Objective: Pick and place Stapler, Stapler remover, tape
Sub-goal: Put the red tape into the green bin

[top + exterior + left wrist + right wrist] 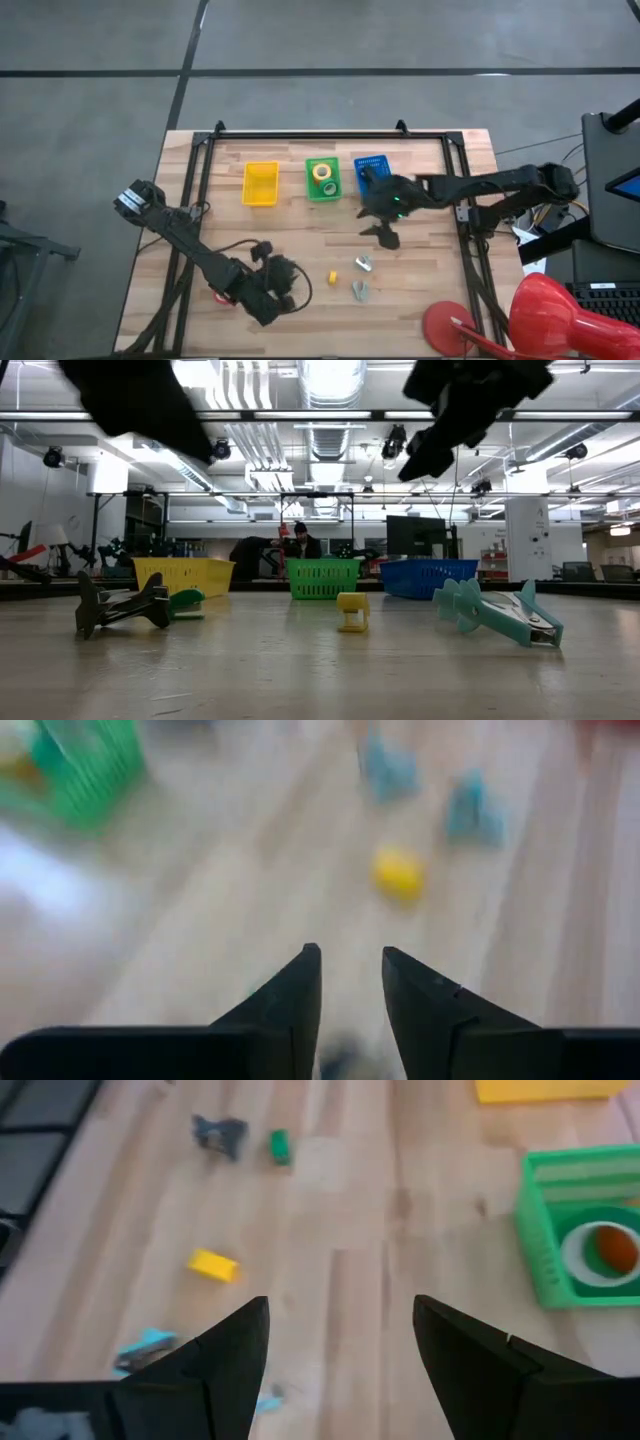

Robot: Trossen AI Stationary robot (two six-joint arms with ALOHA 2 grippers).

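Grey floor point(330, 35) crossed by dark seam lines. Open workshop hall behind; ceiling ducts point(330, 380), fluorescent strip lights point(255, 420). Seated person point(300, 542) at distant desk; dark monitor point(415, 535) nearby.

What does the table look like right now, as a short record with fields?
baskets: yellow basket, green basket, blue basket in a row
green basket holds: tape
loose on table: yellow piece, two teal removers
left gripper: raised above the table, nothing held
right gripper: open, empty, in front of blue basket
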